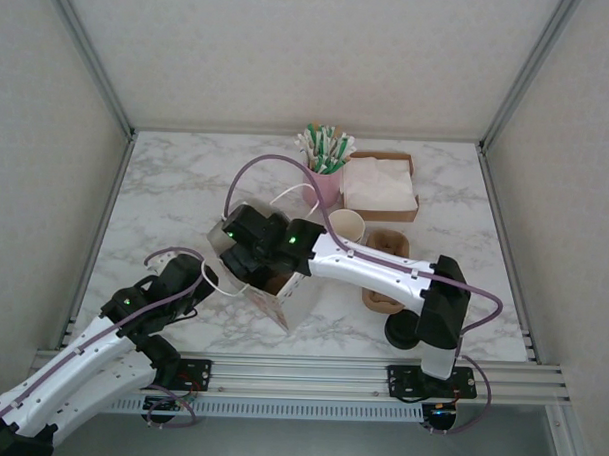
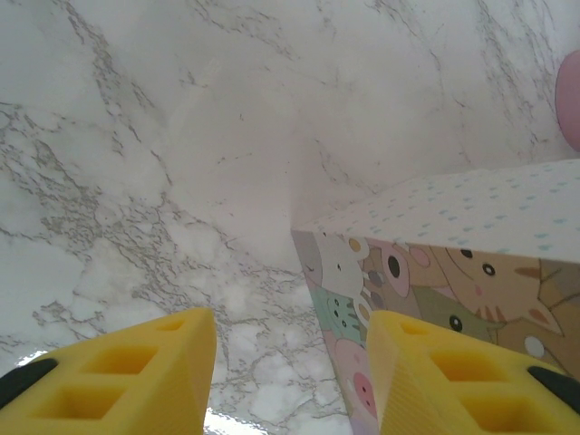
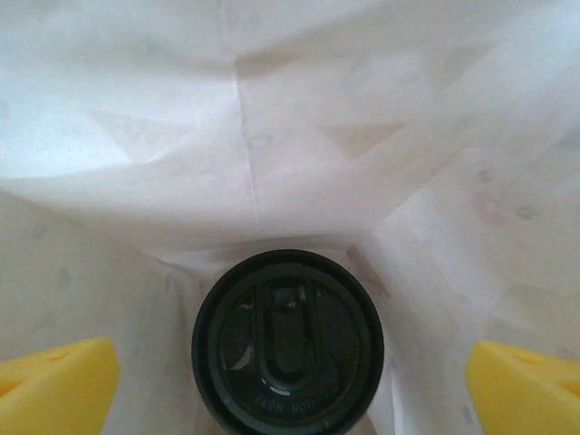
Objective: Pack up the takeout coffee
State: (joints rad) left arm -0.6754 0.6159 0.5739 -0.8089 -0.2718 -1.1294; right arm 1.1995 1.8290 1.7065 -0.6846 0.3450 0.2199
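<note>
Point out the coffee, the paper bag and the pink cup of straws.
coffee (image 3: 288,343): right wrist view, centre of its black lid.
bag (image 2: 435,299): left wrist view, its printed side.
pink cup (image 1: 331,185): top view, its wall.

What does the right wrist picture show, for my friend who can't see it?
A black-lidded coffee sits inside a white bag, seen from straight above. The right pincer is open, its yellow fingers wide apart at the bottom corners, not touching the coffee.
</note>
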